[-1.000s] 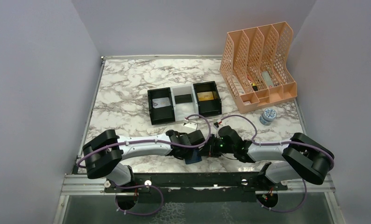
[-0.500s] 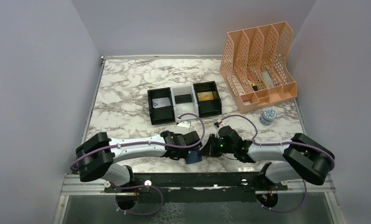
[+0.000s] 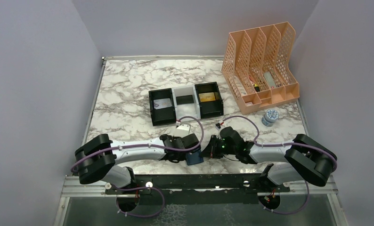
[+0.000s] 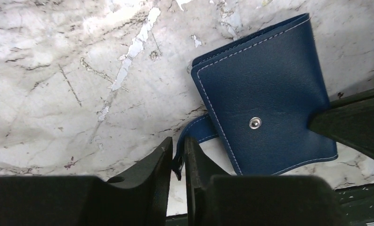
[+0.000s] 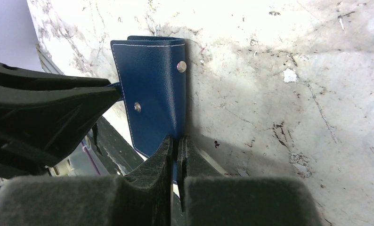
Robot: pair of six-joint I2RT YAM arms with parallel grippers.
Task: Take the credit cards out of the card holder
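Note:
The card holder [image 3: 193,157], a folded navy wallet, lies near the table's front edge between my two grippers. Its snap stud faces up in the left wrist view. My left gripper [image 4: 178,157] is shut on its little side tab [image 4: 194,134]. From the opposite side my right gripper [image 5: 178,146] is shut on the edge of the card holder [image 5: 152,99]. The credit cards lie in the tray: a silver-grey one [image 3: 162,104] on the left, a dark one [image 3: 185,99] in the middle and a gold one [image 3: 207,97] on the right.
The black-and-white three-compartment tray [image 3: 151,109] stands mid-table behind the grippers. A tall peach file rack [image 3: 260,70] is at the back right, with a small round blue-white tin [image 3: 270,117] in front of it. The black rail [image 3: 199,181] runs just below the wallet.
My left gripper has drawn slightly left and its jaws have narrowed onto the tab. The right gripper and the wallet stay where they were.

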